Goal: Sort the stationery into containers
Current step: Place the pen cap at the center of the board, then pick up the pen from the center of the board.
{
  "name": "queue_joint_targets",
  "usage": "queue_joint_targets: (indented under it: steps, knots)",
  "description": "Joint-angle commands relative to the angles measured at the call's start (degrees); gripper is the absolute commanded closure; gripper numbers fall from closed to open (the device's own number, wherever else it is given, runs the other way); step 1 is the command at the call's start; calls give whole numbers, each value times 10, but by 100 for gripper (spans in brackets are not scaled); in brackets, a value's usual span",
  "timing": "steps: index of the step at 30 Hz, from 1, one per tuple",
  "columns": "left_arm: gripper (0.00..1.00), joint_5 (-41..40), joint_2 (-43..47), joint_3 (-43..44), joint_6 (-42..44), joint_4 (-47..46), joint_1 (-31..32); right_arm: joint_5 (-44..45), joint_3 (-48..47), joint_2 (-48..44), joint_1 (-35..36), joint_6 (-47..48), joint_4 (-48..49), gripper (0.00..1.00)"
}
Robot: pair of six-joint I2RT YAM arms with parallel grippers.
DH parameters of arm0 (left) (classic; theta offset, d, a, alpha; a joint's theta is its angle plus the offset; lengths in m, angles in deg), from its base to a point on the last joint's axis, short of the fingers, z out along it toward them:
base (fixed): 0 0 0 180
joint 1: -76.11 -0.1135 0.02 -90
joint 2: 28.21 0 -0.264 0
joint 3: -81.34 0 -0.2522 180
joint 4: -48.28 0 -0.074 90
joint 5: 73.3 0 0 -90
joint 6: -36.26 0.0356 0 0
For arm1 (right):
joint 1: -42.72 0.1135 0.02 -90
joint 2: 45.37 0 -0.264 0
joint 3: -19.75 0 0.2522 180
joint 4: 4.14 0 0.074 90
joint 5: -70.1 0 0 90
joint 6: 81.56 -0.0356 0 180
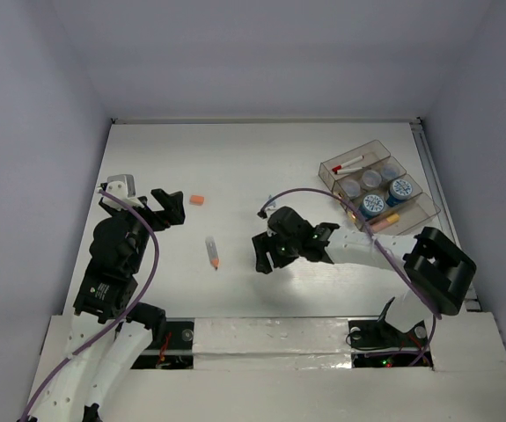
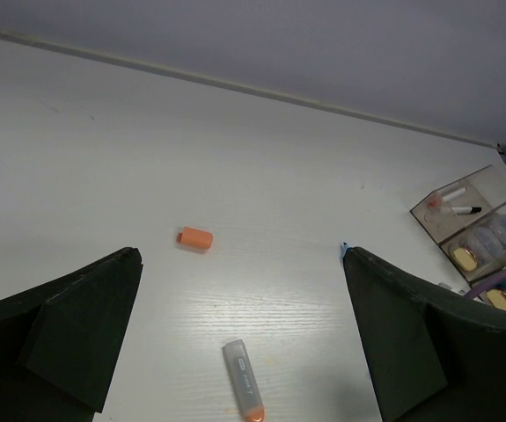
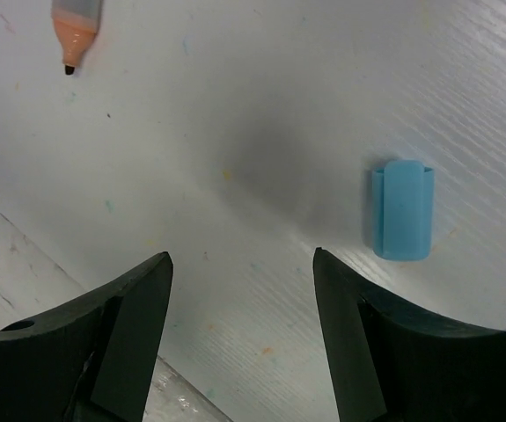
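White desk, plain grey walls, nothing fancy. The right gripper hangs low over the desk with its jaws spread and nothing between them. A light-blue cap lies flat just past its right-hand finger, so it sits off to the right of the gap, not inside it. The cap's long axis runs straight away from the gripper, crosswise to the closing line, so I'd guess a small sideways shift lines it up.

Further out, an uncapped orange-tipped marker lies between the two arms, tip toward the near edge. The right arm is clearly closer to the blue cap. The left gripper is also wide open and empty, with an orange cap out ahead of it. The clear divided tray is far right, already holding jars.
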Motion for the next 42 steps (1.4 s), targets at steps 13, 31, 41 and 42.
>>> queue_joint_targets:
  steps: [13,31,41,42]
  knots:
    - [1,9,1,4,1,-34,3,70,9,16,-62,-39,-16,28]
    - [1,16,0,3,0,-38,3,125,-83,22,-101,35,-21,23]
    - [1,44,-14,-3,1,-46,3,174,-294,218,-145,81,-84,31]
    - [1,47,-14,-4,1,-47,3,181,-306,240,-150,81,-92,32]
